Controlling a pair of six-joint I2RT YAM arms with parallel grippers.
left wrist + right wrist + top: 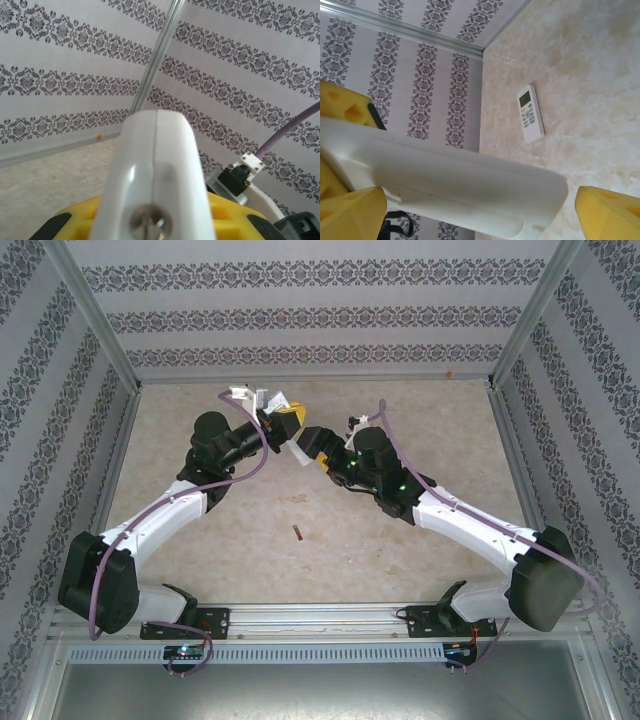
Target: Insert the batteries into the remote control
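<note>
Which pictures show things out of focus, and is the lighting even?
Left wrist view: the big white plastic remote control near the lens is soft; the patterned wall behind is sharp. Right wrist view: that remote and the yellow fingers are blurred, the small white buttoned remote is clear. Top view: even light, faint shadows under the arms.

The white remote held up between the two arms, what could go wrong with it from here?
The white remote hangs above the table, pinched by the left fingers, while the right fingers stand open around it. It might tilt or slip out. The one battery in the top view lies on the table, nearer the arms' bases than the fingers are. Being so small, it may roll when picked up.
</note>
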